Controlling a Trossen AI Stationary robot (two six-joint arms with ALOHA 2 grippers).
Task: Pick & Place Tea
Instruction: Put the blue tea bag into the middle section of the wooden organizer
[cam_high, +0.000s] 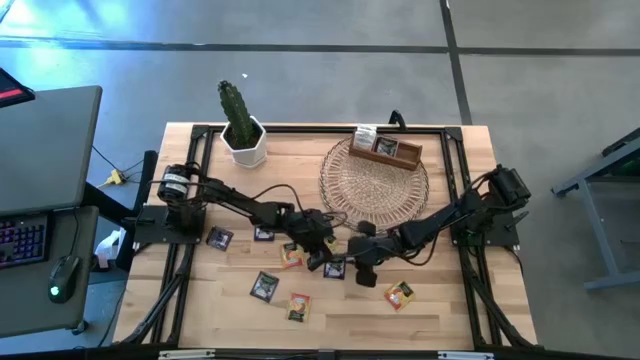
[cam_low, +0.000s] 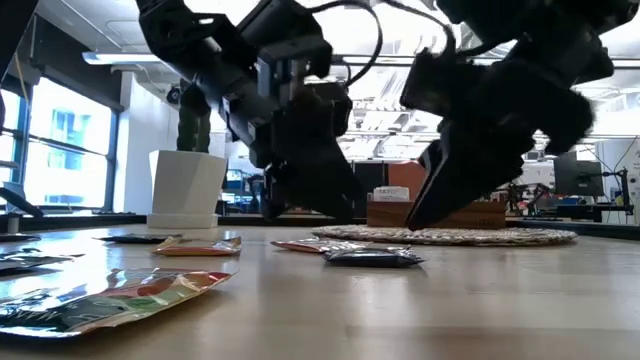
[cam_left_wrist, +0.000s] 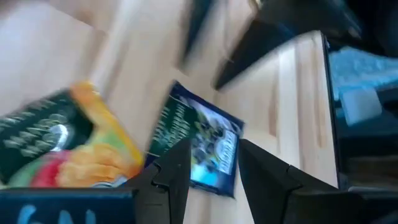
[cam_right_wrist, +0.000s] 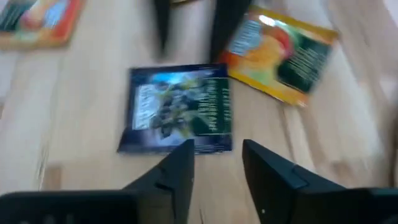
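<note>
On the wooden surface (cam_high: 430, 310), going from its left side, a blue sachet (cam_high: 219, 238) lay near the left arm's base, and a second blue one (cam_high: 264, 234) lay just past it. A dark green sachet (cam_high: 264, 285) and an orange one (cam_high: 298, 306) sat nearer the front edge. Behind them, at the back edge, stood a white pot with a cactus (cam_high: 241, 128). Toward the middle, the left hand (cam_high: 318, 258) hung low over the surface with its fingers (cam_left_wrist: 174, 177) parted and nothing between them; an orange-and-green sachet (cam_high: 291, 256) lay just beside it. A dark blue sachet (cam_high: 334, 267) lay flat on the surface between the two hands, and in the left wrist view it showed just beyond that hand's fingertips. The right hand (cam_high: 362, 272) hovered just to the other side of it, its fingers (cam_right_wrist: 177, 174) also apart and empty. Further right, another orange-and-green sachet (cam_high: 400, 294) lay alone. Behind the hands sat the round woven mat (cam_high: 375, 185), and the brown wooden box (cam_high: 385, 148) rested on its far edge.
</note>
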